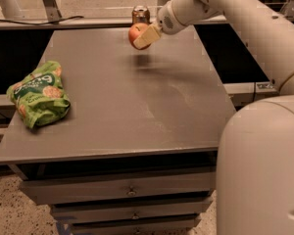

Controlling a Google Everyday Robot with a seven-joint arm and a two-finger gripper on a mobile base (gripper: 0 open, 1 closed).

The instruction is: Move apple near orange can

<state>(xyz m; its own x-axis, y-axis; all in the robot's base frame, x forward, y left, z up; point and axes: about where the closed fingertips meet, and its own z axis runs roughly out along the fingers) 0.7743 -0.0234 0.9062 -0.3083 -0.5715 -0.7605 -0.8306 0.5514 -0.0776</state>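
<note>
Round red-orange apple [134, 34] clamped in two-finger gripper [140, 36], held clear above grey tabletop [137, 111] at far edge, just short of brownish-orange metal can [140, 13]. Carried high, probably to avoid knocking can. Well left sat green snack bag [39, 93].

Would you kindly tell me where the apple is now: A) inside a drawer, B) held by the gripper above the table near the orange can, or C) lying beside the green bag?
B: the gripper holds the apple off the table, shadow beneath, just in front of the orange can.
</note>
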